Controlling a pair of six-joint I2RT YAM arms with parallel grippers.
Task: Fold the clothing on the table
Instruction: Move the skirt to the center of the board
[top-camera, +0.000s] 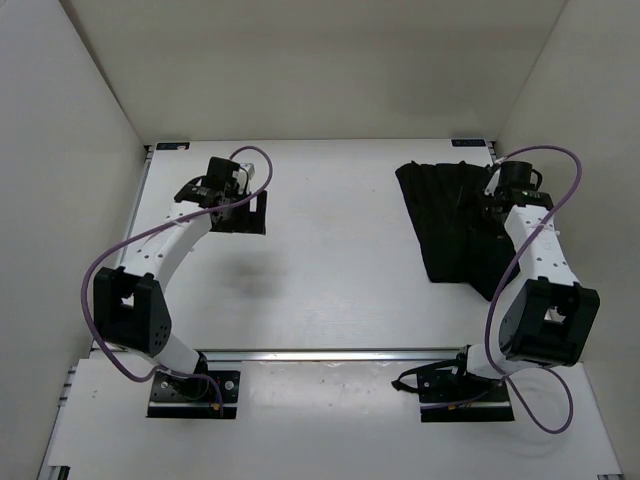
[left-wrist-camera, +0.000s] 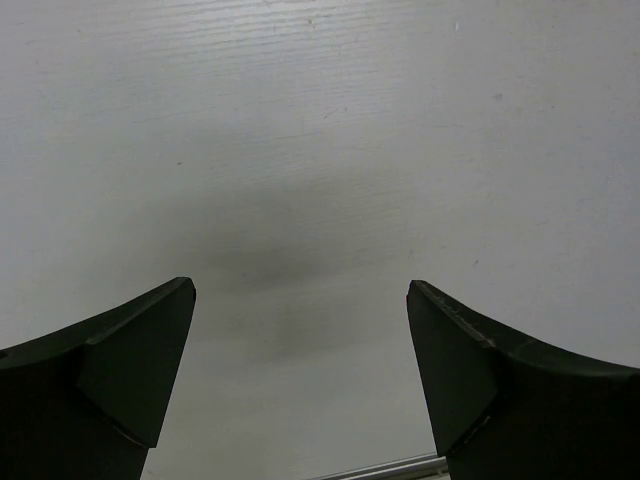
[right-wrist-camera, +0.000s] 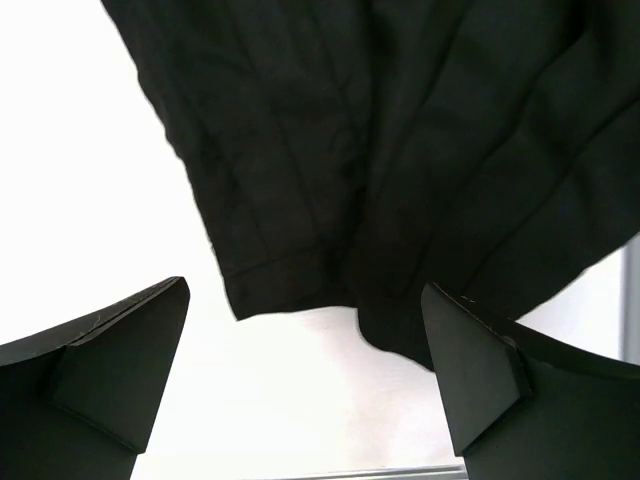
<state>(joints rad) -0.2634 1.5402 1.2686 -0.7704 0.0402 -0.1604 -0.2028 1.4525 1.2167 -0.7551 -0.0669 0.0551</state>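
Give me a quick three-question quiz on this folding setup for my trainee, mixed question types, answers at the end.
1. Which gripper hovers over the black garment on the table: A, left gripper, or B, right gripper?
2. True or false: the left gripper holds the garment.
3. Fill in: both grippers' jaws stand ____.
Key: 1 B; 2 false; 3 open.

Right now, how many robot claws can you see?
2. The left black two-finger gripper hangs open over the white flat tabletop on the left; the right black two-finger gripper hangs open above the pleated black fabric garment at the far right. None seem hidden.
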